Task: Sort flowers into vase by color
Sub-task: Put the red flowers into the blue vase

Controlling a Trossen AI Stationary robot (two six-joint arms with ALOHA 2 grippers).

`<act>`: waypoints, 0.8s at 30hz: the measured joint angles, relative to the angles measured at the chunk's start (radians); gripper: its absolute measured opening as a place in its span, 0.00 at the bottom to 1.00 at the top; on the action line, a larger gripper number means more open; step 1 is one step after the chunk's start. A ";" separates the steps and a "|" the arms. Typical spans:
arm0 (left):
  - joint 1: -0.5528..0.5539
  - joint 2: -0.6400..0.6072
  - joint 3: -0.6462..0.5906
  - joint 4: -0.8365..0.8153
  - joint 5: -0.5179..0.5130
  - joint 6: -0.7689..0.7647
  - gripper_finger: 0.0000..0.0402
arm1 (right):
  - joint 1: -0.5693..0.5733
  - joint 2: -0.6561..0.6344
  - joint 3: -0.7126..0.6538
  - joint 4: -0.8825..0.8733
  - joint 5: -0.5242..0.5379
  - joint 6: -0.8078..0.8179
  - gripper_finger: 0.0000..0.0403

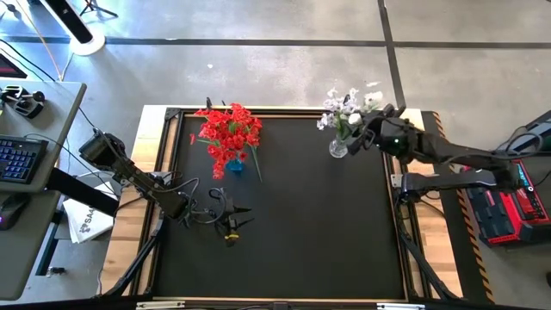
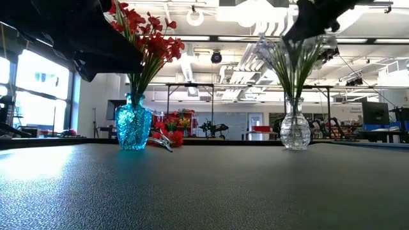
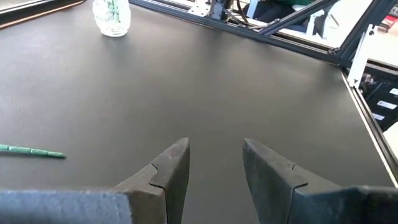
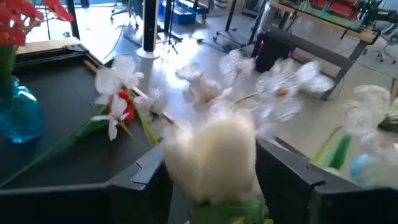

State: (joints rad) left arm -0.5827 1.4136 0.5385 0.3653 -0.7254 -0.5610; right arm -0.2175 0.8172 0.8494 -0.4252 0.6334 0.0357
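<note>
White blossoms [image 4: 211, 155] blur, hiding the right claw's [image 4: 211, 177] grip.

A robotics lab or workshop: beyond the black table mat [image 1: 293, 232] stretches a polished concrete floor [image 1: 284, 73], ceiling strip lights [image 2: 192, 39] and exposed ducts, rolling benches, and a desk with a keyboard [image 1: 17, 159] behind the left gripper [image 1: 231, 222].

red flowers [image 1: 228, 133], blue vase [image 2: 133, 124]

Box [image 1: 86, 226] shows "SAA" (rest cut off)
</note>
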 joint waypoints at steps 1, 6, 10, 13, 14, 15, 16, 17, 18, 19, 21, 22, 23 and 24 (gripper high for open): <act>0.000 0.000 0.000 0.000 0.000 -0.005 0.34 | 0.009 -0.001 0.027 -0.035 0.002 0.001 0.46; 0.000 0.000 0.000 0.000 -0.003 -0.007 0.34 | 0.092 -0.016 0.093 -0.068 0.009 -0.027 0.43; 0.000 0.000 0.000 0.000 -0.026 -0.011 0.34 | 0.149 -0.026 0.099 -0.074 0.010 -0.025 0.41; 0.000 0.000 0.000 0.000 -0.037 -0.012 0.34 | 0.173 -0.024 0.099 -0.073 0.010 -0.018 0.40; 0.000 0.000 0.000 0.000 -0.040 -0.012 0.34 | 0.179 -0.022 0.099 -0.072 0.010 -0.031 0.40; 0.000 0.000 0.000 0.000 -0.044 -0.012 0.34 | 0.185 -0.021 0.099 -0.071 0.011 -0.042 0.40; 0.001 0.000 0.000 0.000 -0.048 -0.013 0.34 | 0.192 -0.020 0.099 -0.067 0.012 -0.056 0.40; 0.001 0.000 0.000 0.000 -0.058 -0.015 0.34 | 0.200 -0.020 0.098 -0.061 0.017 -0.065 0.40; 0.004 0.000 0.000 0.000 -0.071 -0.022 0.34 | 0.210 -0.020 0.098 -0.048 0.029 -0.077 0.40; 0.008 0.000 0.000 0.000 -0.084 -0.030 0.34 | 0.221 -0.020 0.098 -0.026 0.046 -0.093 0.40; 0.023 0.000 0.000 0.000 -0.116 -0.038 0.34 | 0.249 -0.021 0.098 0.026 0.064 -0.137 0.40; 0.031 0.000 0.001 -0.003 -0.128 -0.037 0.34 | 0.265 -0.021 0.098 0.062 0.061 -0.160 0.40; 0.038 0.000 0.006 -0.005 -0.137 -0.031 0.34 | 0.284 -0.020 0.098 0.097 0.045 -0.185 0.40; 0.047 0.000 0.012 -0.005 -0.141 -0.027 0.34 | 0.304 -0.020 0.098 0.132 0.022 -0.206 0.40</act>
State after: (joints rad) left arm -0.5356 1.4136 0.5509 0.3606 -0.8663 -0.5883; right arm 0.0867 0.7967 0.9478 -0.2927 0.6555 -0.1703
